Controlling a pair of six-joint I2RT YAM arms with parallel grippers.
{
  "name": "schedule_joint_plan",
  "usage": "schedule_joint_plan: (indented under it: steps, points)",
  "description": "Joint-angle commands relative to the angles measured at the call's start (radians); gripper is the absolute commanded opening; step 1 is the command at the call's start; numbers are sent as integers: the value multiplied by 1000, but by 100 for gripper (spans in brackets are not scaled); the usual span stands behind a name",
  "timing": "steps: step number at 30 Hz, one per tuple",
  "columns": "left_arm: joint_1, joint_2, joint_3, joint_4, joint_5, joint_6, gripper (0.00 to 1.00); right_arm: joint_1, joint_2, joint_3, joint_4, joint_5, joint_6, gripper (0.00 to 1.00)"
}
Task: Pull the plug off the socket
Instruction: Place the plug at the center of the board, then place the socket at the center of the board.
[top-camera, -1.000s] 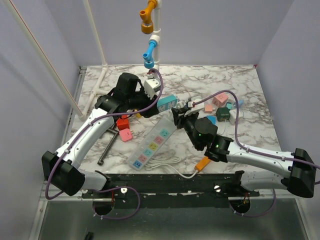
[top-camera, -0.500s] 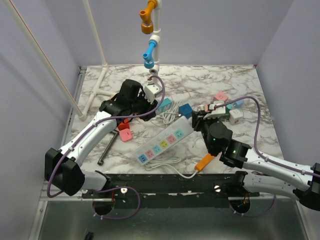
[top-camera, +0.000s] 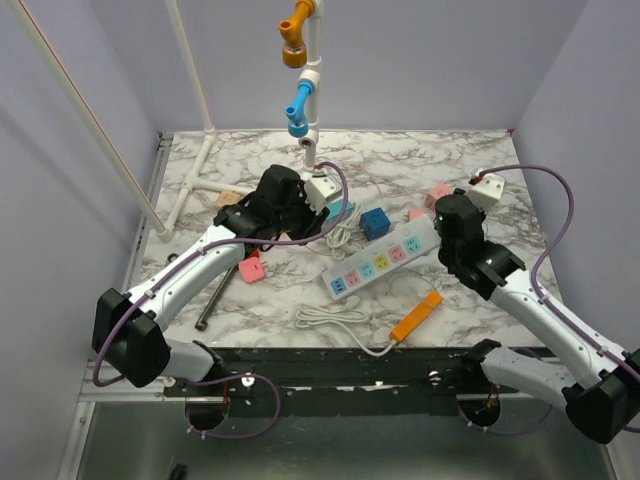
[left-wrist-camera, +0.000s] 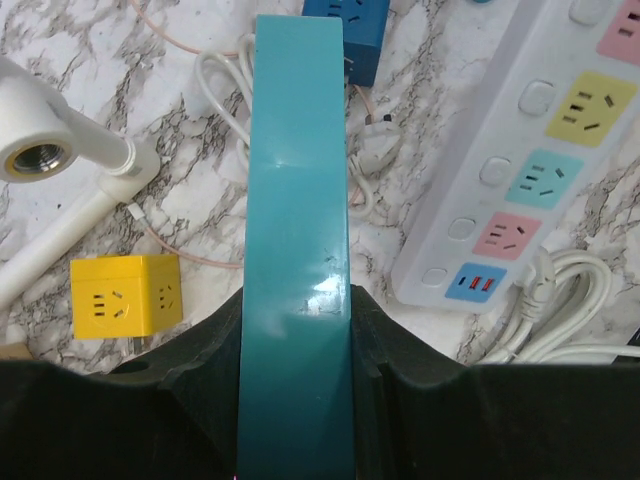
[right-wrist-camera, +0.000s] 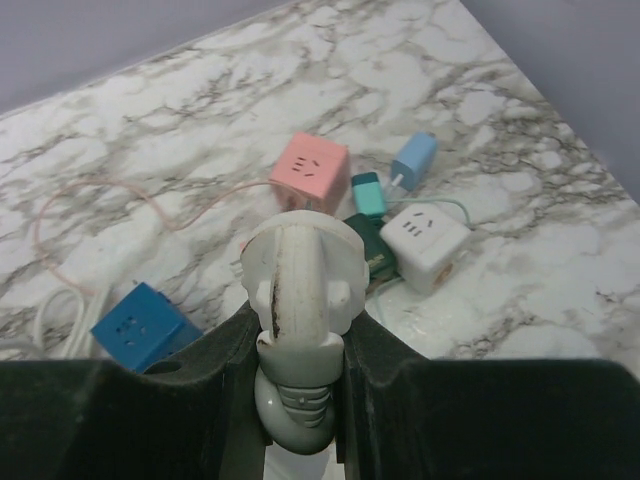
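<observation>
We judge the pull as good as done: the plug (right-wrist-camera: 300, 265) is clamped in the right gripper (right-wrist-camera: 300, 322), held above the table (right-wrist-camera: 480, 110), and none of the socket shows around it in the right wrist view. The socket (top-camera: 385, 258) is tilted between the arms, its right end off the marble near that gripper. We see nothing seated in its outlets, though from above we cannot tell whether the plug is fully clear of that end. What is left, in our view, is to carry the plug off and set it down. The left gripper (left-wrist-camera: 297, 315) is closed on a teal bar (left-wrist-camera: 297, 150) that is smooth, glossy and straight-edged. The plug is rounded white plastic with a grimy seam. The socket is a long, hard white shell with pastel faces, and a limp white cord (top-camera: 330, 318) lies coiled beside it.
</observation>
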Motion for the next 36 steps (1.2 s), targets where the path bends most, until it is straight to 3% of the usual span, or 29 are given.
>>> schedule_joint_plan:
  steps: [1, 3, 10, 17, 22, 30, 32, 36]
  points:
    - [-31, 36, -5, 77, -44, 24, 0, -74, 39, 42, -130, -39, 104, 1]
    - [-31, 64, 6, 81, -35, 23, 7, -107, 59, 39, -131, -59, 122, 1]
    - [-31, 140, 26, 92, -56, -3, 14, -342, 96, 62, -114, -174, 137, 1]
    - [-30, 142, -63, 160, -43, 11, 65, -358, 154, 28, -83, -354, 117, 1]
    - [-30, 125, -99, 162, -26, 28, 98, -359, 185, -33, -46, -408, 114, 16]
    - [-20, 38, -72, 97, 19, 7, 98, -357, 289, -8, 8, -384, 78, 38]
    - [-20, -13, -59, 61, 34, 18, 99, -357, 331, 18, 22, -385, 63, 48]
    - [-12, -138, -77, 24, 42, 42, 98, -358, 412, 80, 24, -408, 59, 83]
